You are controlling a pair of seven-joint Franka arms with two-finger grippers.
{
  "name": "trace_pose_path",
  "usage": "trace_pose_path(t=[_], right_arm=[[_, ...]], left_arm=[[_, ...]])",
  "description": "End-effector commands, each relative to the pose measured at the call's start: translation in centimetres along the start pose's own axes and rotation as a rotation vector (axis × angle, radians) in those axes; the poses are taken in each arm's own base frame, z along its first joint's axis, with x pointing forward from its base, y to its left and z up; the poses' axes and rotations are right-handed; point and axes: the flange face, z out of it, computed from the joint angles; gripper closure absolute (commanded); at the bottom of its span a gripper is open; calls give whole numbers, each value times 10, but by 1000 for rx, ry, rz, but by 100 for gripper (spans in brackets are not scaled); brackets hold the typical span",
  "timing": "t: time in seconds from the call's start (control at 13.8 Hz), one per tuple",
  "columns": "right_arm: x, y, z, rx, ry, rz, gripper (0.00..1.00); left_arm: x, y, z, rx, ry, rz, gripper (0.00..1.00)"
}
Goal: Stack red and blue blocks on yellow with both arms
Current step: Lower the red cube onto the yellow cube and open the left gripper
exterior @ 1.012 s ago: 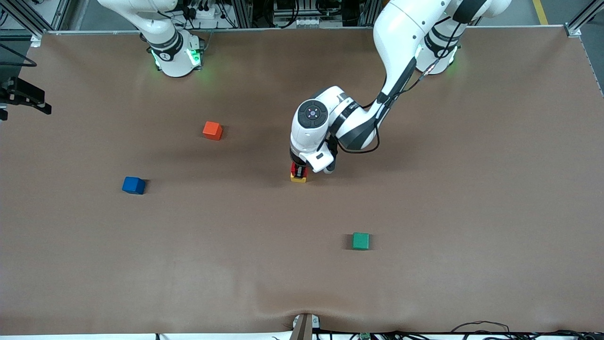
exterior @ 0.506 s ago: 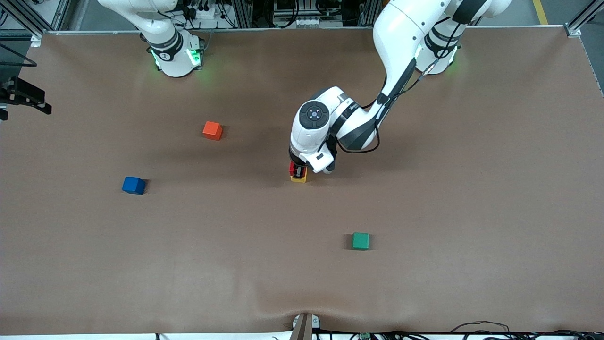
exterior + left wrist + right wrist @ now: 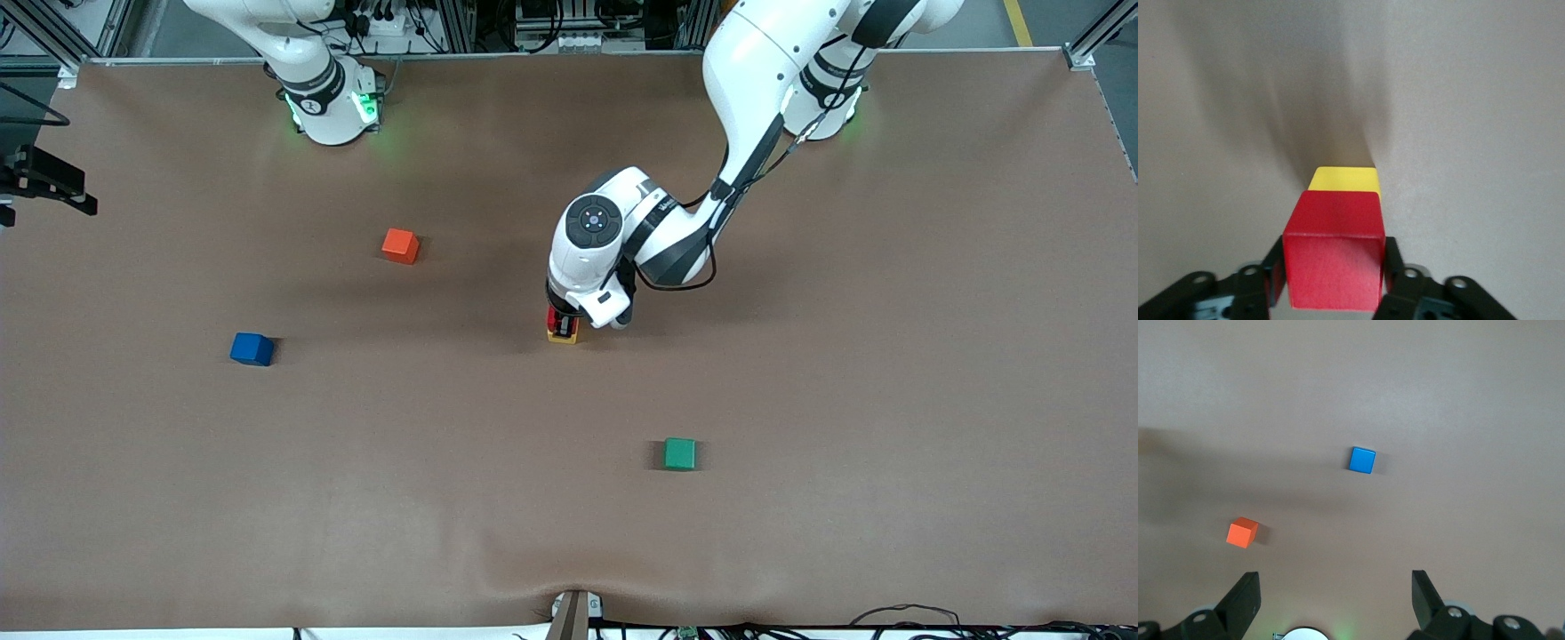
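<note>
Brown table [image 3: 889, 373] carries five cubes — one each: red block [image 3: 1333, 259] atop yellow [image 3: 1343, 179], blue block [image 3: 252, 348], orange-red cube [image 3: 400, 245], green cube [image 3: 680, 453]. Left gripper [image 3: 1333, 277] brackets red, its hold unclear; right gripper [image 3: 1336, 603] waits — fingers [image 3: 1245, 600] spread wide.

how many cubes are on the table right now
5. The red cube sits on the yellow cube under the left gripper. The orange-red cube and blue cube lie toward the right arm's end; the green cube lies nearest the front camera.

A robotics lab — aluminium framing [image 3: 53, 40] and cables [image 3: 907, 615] edge a brown-covered test table [image 3: 889, 356].
</note>
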Motion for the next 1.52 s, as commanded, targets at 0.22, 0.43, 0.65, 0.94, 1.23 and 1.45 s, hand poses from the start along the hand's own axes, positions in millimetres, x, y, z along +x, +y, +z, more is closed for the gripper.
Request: trace_pose_path(t=[0.22, 0.43, 0.65, 0.94, 1.23, 1.45], right_arm=[[-1, 7, 0, -8, -2, -1, 0], [2, 7, 0, -8, 3, -3, 0], [8, 9, 9, -13, -17, -3, 0], [27, 16, 44, 2, -85, 1, 0], [37, 36, 71, 21, -131, 28, 0], [43, 42, 85, 21, -149, 34, 0]], left_arm=[[13, 33, -32, -49, -51, -29, 0], [12, 42, -76, -103, -83, -23, 0], [15, 48, -139, -183, -109, 45, 0], [41, 49, -210, -195, -50, 234, 0], [103, 59, -287, -208, 19, 458, 0], [166, 65, -343, -214, 50, 573, 0]])
